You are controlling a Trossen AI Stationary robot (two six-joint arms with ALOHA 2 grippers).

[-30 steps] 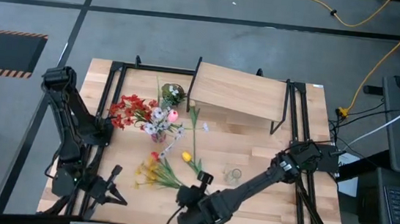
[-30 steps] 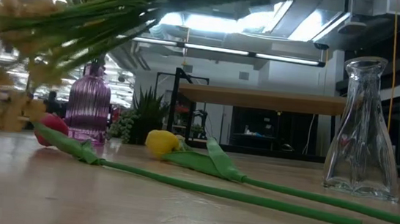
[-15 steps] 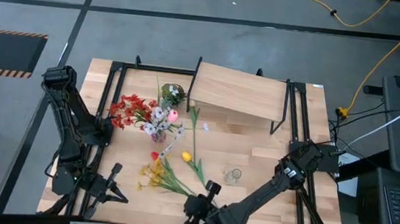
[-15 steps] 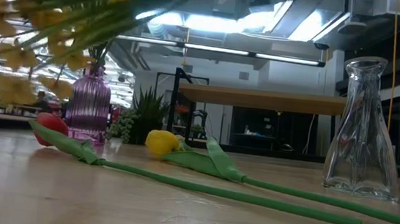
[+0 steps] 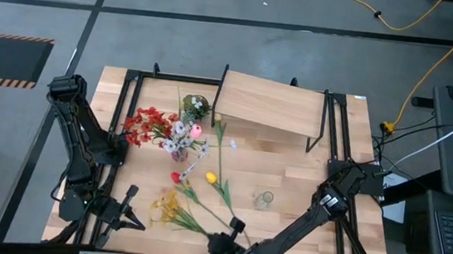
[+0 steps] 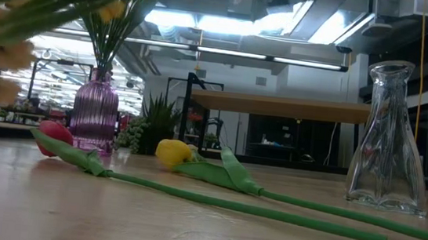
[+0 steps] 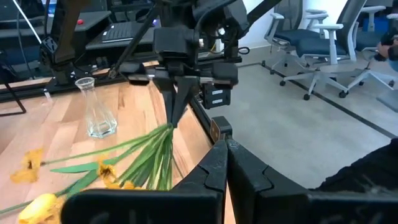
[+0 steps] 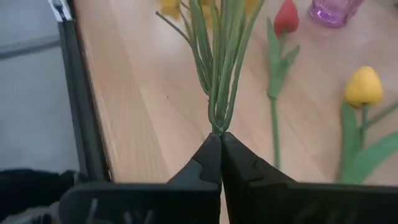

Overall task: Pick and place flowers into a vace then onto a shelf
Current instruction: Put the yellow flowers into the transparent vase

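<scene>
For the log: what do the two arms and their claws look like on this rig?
Both arms are dark, nearly black, built of jointed segments. The left claw and right claw each end in two slim, tapering black fingers. A boxy black housing sits behind the right claw's fingers in the left wrist view. No markings are readable.

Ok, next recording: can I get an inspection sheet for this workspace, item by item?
Surface: light wood table, black frame rails.
Job's things: shelf at the far side; purple vase with flowers; clear vase empty; red tulip and yellow tulip lying flat.
Clutter: leafy green bunch.
End effectors: right end effector shut on yellow flower bunch; left end effector shut, at near left corner.
Cables: yellow cable on floor.
Surroundings: office chairs.
</scene>
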